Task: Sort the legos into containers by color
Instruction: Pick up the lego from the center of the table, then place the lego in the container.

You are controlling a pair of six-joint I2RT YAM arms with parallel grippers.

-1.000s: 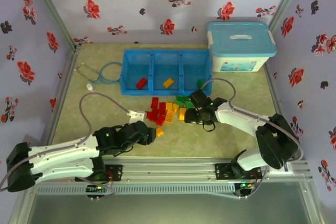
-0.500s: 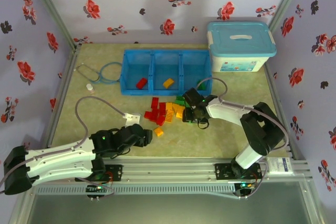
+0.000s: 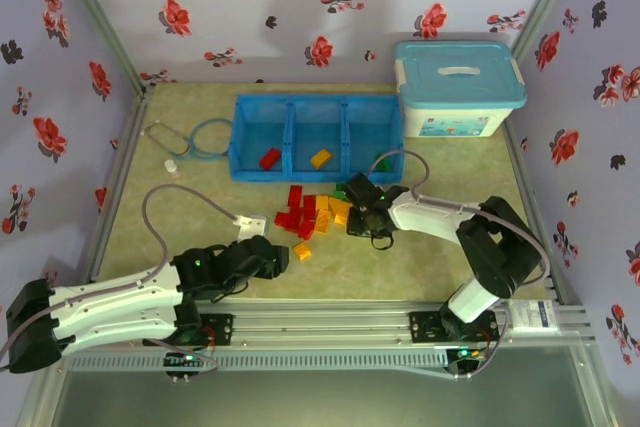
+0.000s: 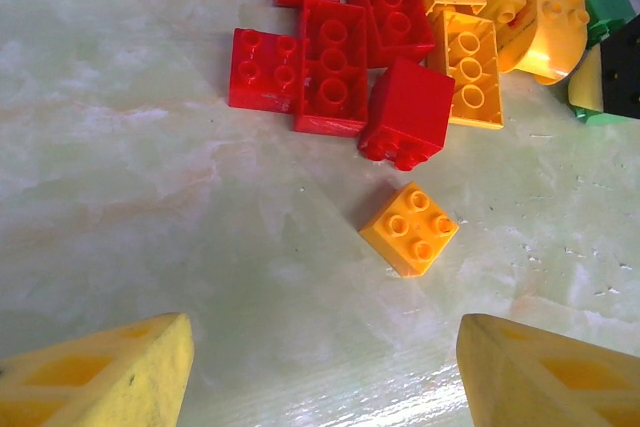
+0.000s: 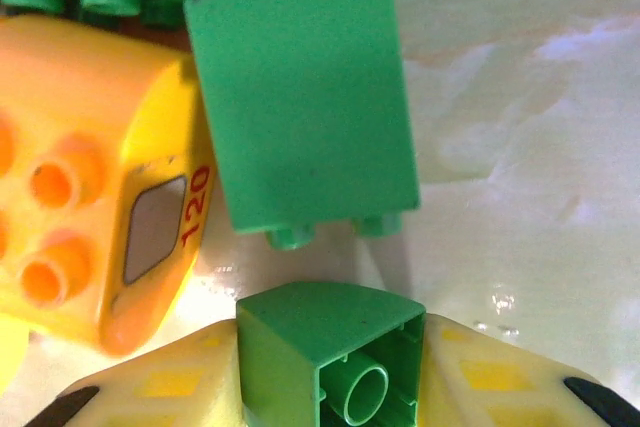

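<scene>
A pale, marbled green-beige table (image 3: pixel 430 272) carries everything. Toward its far edge sits a low translucent blue plastic tray (image 3: pixel 291 132) with three compartments. In the far right corner stands a white plastic bin with a light-blue lid (image 3: pixel 458 87). A blue-tubed stethoscope (image 3: pixel 200 137) lies toward the far left corner, with a small white cap (image 3: pixel 171 163) just beside it. Mid-table, just in front of the tray, lies a loose heap of red, orange-yellow and green plastic bricks (image 3: pixel 310 209). One small orange four-stud brick (image 4: pixel 410 228) lies apart from it, toward the near edge.
</scene>
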